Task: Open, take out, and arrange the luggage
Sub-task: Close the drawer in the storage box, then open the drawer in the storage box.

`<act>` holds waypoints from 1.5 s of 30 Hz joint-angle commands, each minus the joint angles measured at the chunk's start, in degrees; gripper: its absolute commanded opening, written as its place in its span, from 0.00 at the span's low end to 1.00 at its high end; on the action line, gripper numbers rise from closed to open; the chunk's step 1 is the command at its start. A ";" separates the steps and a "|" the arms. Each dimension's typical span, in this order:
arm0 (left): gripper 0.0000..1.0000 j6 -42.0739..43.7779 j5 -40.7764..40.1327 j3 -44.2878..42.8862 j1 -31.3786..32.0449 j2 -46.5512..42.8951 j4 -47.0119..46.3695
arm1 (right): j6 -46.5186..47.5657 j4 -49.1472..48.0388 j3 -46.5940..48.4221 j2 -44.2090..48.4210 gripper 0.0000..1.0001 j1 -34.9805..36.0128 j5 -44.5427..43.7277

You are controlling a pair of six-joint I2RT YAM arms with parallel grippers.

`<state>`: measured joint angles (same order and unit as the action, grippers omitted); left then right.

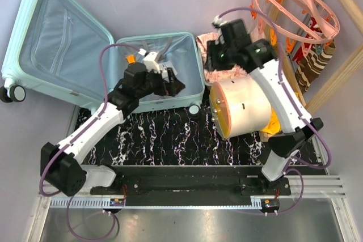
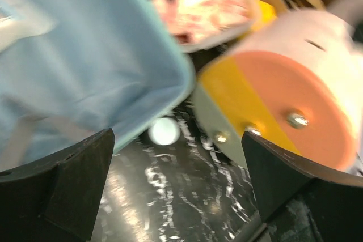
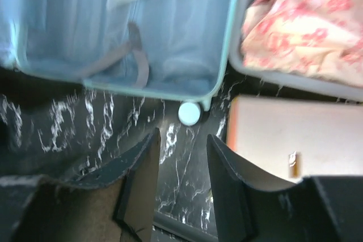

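The pale mint-blue ribbed hard-shell suitcase [image 1: 190, 75] lies open under my left gripper [image 1: 174, 82], whose fingers are spread wide and empty. My right gripper [image 3: 182, 139] hangs part-open, holding nothing, above the suitcase's small white corner wheel [image 3: 189, 113].

One luggage [image 1: 62, 43], one cream cylinder [image 1: 249, 106], one floral cloth [image 3: 306, 21].

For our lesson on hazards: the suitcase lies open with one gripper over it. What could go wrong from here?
1. The loose straps in the suitcase may snag the open left gripper as it reaches in.
2. The cylinder lies on its side close to the suitcase, under the right arm; a bump might roll it.
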<state>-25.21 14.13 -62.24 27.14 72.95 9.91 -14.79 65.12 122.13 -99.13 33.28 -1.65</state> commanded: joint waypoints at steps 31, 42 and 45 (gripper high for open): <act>0.78 12.55 4.86 8.19 20.85 23.11 -44.28 | -4.20 -38.93 -43.29 34.09 0.51 -16.31 14.04; 0.74 15.36 3.53 6.87 21.47 24.17 -43.66 | -4.20 -39.63 -44.69 36.03 0.51 -16.23 15.54; 0.69 16.86 4.15 4.94 21.56 25.13 -40.94 | -3.94 -39.63 -44.96 36.11 0.50 -16.23 15.54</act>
<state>-11.46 18.65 -53.15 48.34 97.27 -29.52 -19.09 28.10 77.52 -64.34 16.86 13.08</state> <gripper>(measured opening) 0.700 0.505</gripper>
